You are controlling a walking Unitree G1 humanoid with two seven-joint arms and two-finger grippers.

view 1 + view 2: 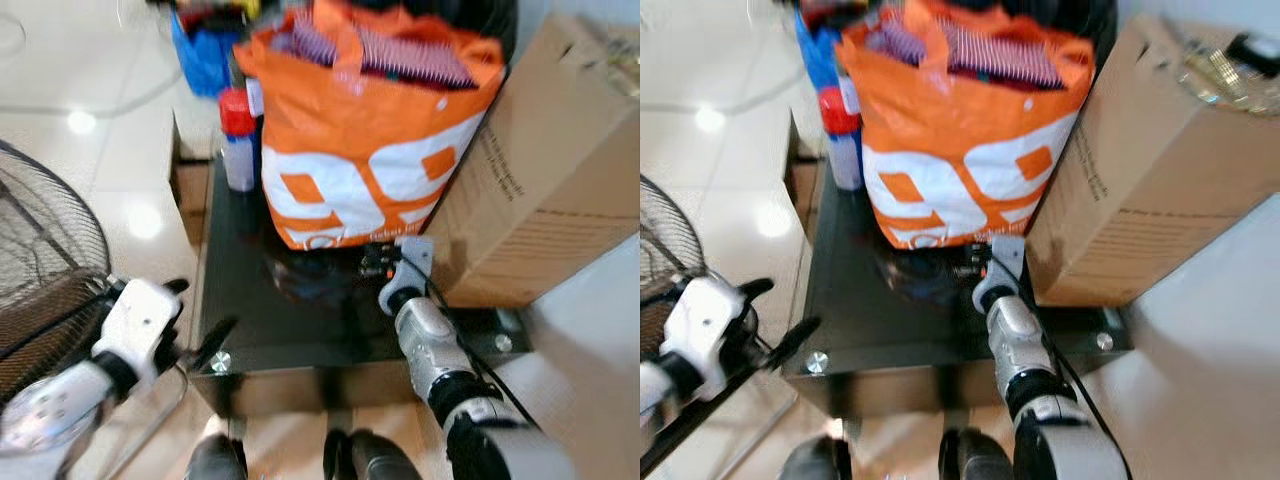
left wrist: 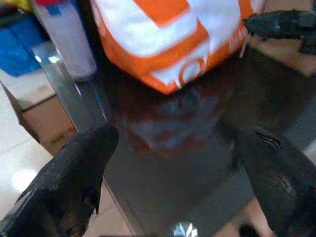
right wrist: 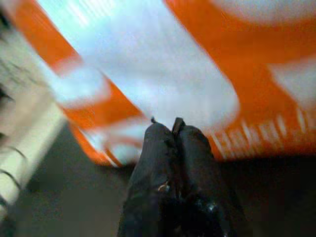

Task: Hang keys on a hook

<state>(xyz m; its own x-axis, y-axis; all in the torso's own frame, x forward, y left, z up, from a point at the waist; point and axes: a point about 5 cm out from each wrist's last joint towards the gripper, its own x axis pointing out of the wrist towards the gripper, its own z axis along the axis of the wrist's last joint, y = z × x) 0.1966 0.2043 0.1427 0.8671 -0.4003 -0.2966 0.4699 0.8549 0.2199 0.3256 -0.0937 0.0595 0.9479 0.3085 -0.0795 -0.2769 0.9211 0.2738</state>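
Everything sits around the low dark glass table (image 1: 250,320) in front of you. A big cardboard box (image 1: 550,170) leans at the table's right edge, its lower corner on the glass. An orange and white bag (image 1: 370,160) stands on the table's far half, touching the box and stuffed with striped cloth. A wire fan guard (image 1: 40,250) stands on the floor off the table's left side, well apart from it. A blue bag (image 1: 200,55) lies beyond the table's far left corner. A white bottle with a red cap (image 1: 238,140) stands upright on that corner, just beside the orange bag.

Your right gripper (image 3: 170,126) is over the middle of the table, pointing at the foot of the orange bag and close to it. Its two black fingers are pressed together. A small glint shows between them, too blurred to tell what it is.

Your left gripper (image 2: 182,136) hovers at the table's near left corner, fingers spread wide with nothing between them, facing the bag across the glass.

You cannot pick out the keys with any certainty. A pale metallic tangle (image 1: 1215,75) lies on top of the box, too blurred to tell whether it is them.
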